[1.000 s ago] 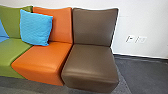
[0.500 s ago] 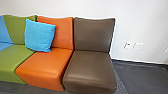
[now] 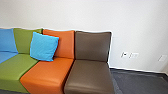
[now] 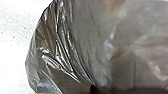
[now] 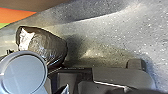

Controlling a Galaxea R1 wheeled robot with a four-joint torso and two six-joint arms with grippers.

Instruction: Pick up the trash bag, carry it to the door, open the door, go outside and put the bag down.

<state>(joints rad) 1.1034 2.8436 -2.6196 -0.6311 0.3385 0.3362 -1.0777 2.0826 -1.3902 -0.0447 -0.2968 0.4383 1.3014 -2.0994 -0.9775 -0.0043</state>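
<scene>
Dark, shiny, see-through plastic of the trash bag [image 4: 75,50] lies close before the left wrist camera. Its folds run together at my left gripper [image 4: 93,88], which is shut on the gathered film; a dark edge is all that I make out of it. In the right wrist view the trash bag [image 5: 46,45] appears as a rounded, bulging dark bundle with a bright glint, past the robot's own grey body parts. How my right gripper stands I cannot tell.
A row of joined seats runs along the white wall [image 3: 87,15]: blue, green, orange [image 3: 47,72] and brown [image 3: 88,75]. A light-blue cushion [image 3: 44,46] leans on the backrests. Outlet plates [image 3: 130,55] are right of the seats, above dark floor [image 3: 140,81].
The head view has tilted upward and shows more wall above the seats. More of the blue seat and another wall plate at the right have come into sight.
</scene>
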